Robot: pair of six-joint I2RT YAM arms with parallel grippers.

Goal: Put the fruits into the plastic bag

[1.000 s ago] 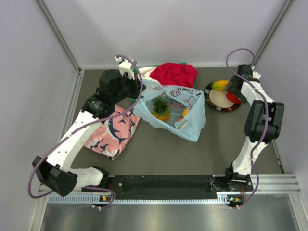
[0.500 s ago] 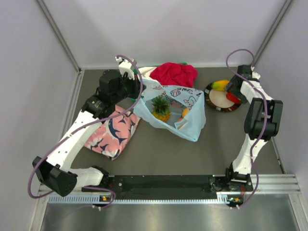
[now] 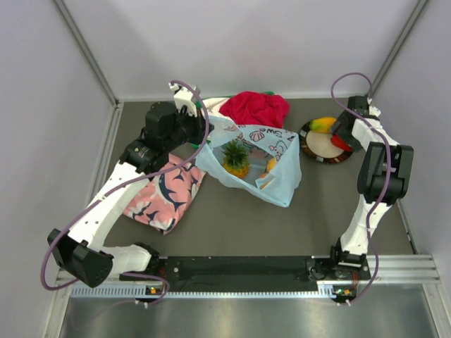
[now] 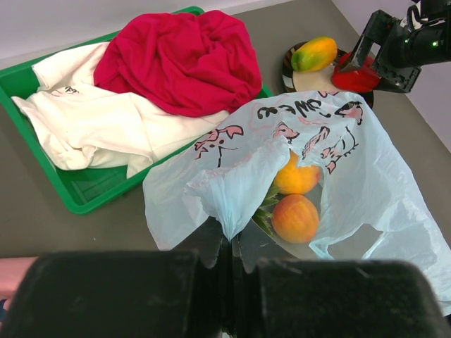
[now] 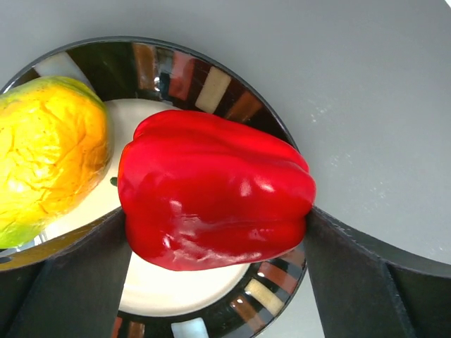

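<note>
Plastic bag (image 4: 366, 162) lies mid-table, its 10 o'clock rim pinched in the closed jaws of the left gripper (image 4: 232, 253); pineapple (image 3: 235, 158) and peach (image 4: 294, 217) sit inside; at the bag's 3 o'clock a plate (image 5: 211, 88) carries mango (image 5: 49, 155) and red pepper (image 5: 215, 186); the right gripper (image 5: 218, 232) has its jaws pressed on the pepper's flanks. Judged step: picking the pepper; next it needs lifting, then carrying toward 9 o'clock over the bag's mouth.
</note>
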